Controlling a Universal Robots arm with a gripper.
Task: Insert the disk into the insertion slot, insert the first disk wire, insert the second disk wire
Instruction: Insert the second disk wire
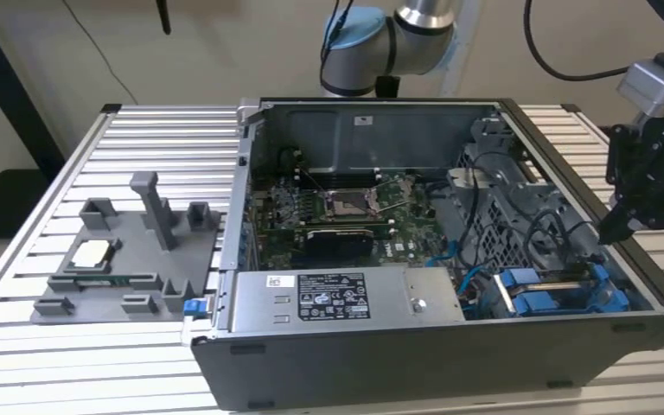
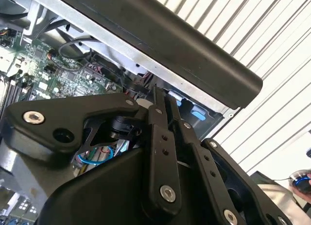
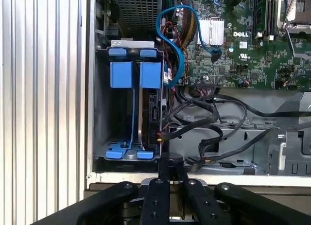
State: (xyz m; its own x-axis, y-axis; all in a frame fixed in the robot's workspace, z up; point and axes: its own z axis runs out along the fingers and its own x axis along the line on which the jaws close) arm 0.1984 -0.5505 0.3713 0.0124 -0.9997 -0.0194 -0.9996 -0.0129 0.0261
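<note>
I am looking from my remote station at the open computer case (image 1: 367, 363). It lies on the slatted table (image 1: 32, 346) and reaches close to the table edge at the exterior view's right. Inside the case are the green motherboard (image 1: 344, 207) in the middle and the grey power-supply box (image 1: 344, 298) along the near wall. The insertion slot (image 3: 100, 118) is in the near case corner, toward the exterior view's right.

The disk (image 3: 149, 113) is sitting in the insertion slot. In the first wrist view it stands on its edge between the blue rails, with blue plastic of its carrier at both ends. Just beside it in the same bay is a second blue frame (image 3: 121, 74). I cannot tell if this one carries a drive.

A blue cable (image 3: 158, 25) makes a loop from the motherboard side toward the open edge of the disk. Black wires (image 3: 209, 108) with a small connector also come close to that edge. I cannot tell whether any of them is plugged in.

The tool (image 3: 170, 161) has its two fingers pressed together, and the end of a black wire is between them. It hangs above the case wall just beside the slot, apart from the disk.

On the other side of the case, toward the table edge at the exterior view's left, lies a grey fixture tray (image 1: 124, 290). A pale flat part (image 1: 92, 252) rests in one of its pockets.
</note>
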